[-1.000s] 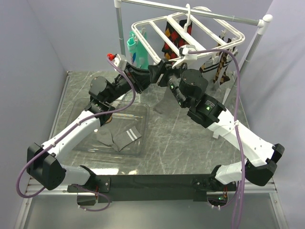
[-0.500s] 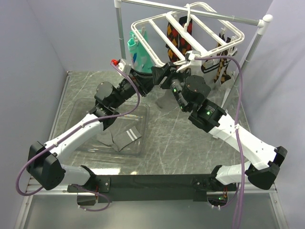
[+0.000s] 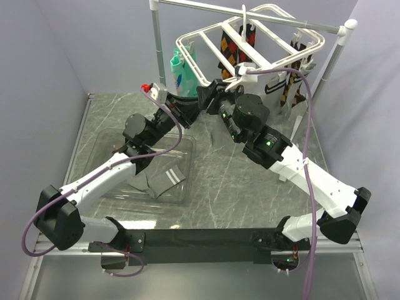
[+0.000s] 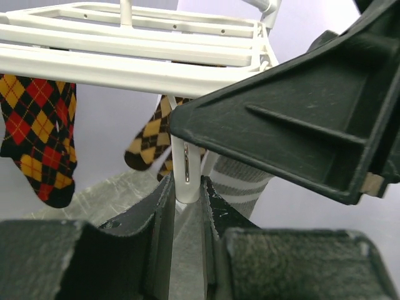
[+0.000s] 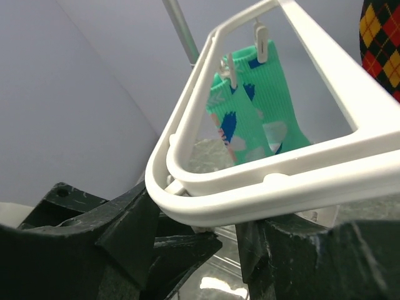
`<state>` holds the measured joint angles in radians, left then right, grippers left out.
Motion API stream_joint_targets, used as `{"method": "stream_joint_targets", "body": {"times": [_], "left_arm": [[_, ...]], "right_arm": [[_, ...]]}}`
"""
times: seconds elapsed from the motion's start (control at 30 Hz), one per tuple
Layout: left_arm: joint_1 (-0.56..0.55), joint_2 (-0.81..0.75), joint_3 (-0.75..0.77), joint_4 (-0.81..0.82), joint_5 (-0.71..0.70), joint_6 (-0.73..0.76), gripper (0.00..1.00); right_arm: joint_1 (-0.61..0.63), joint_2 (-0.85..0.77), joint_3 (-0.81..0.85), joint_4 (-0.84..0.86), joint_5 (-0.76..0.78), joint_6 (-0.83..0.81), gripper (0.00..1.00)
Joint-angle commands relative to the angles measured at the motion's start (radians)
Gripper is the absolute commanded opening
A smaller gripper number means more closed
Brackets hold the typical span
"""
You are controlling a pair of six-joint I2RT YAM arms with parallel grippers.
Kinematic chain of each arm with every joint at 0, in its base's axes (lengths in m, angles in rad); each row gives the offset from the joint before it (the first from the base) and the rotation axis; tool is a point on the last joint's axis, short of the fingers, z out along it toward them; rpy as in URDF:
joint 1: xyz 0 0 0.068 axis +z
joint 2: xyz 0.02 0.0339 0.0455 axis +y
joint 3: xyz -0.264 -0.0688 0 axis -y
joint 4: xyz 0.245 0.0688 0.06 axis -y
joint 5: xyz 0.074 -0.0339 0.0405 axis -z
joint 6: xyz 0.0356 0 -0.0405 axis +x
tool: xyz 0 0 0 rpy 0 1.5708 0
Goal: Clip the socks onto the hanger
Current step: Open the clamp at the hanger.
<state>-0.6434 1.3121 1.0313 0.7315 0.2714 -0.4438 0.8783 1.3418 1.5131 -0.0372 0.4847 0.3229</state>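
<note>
The white hanger [image 3: 250, 44] hangs by its hook from the rail. My left gripper [image 4: 186, 187] is shut on a small white clip [image 4: 186, 169] dangling from the hanger's near bar [image 4: 125, 69]; it shows in the top view [image 3: 195, 103] too. A grey sock [image 4: 240, 181] with white stripes hangs just behind that clip. My right gripper [image 5: 200, 231] is open under the hanger's near corner [image 5: 187, 206], which lies across its fingers; in the top view [image 3: 215, 95] it meets the left gripper. More grey socks [image 3: 159, 181] lie in the clear bin [image 3: 106, 144].
Argyle socks [image 3: 230, 47] and teal patterned socks [image 3: 181, 69] hang from the hanger. The metal rail stand [image 3: 156, 44] with white poles stands at the back. Purple cables loop off both arms. Grey walls close in on the left and right.
Both grippers have stayed together at the hanger's near corner and sunk a little. The hanger's near edge has dipped and the frame has swung to the right.
</note>
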Motion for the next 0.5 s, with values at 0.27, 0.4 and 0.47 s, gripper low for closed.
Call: {"method": "stream_joint_targets", "body": {"times": [0.27, 0.4, 0.47], "left_arm": [[-0.007, -0.011, -0.126, 0.281, -0.015, -0.085, 0.2], [-0.009, -0.001, -0.125, 0.287, -0.011, -0.081, 0.2], [-0.012, 0.006, -0.12, 0.286, -0.011, -0.072, 0.2]], "right_arm": [[-0.007, -0.004, 0.048, 0.034, -0.015, -0.036, 0.54], [-0.007, 0.002, 0.052, 0.036, -0.038, -0.039, 0.54], [-0.007, 0.014, 0.065, 0.028, -0.043, -0.042, 0.54]]}}
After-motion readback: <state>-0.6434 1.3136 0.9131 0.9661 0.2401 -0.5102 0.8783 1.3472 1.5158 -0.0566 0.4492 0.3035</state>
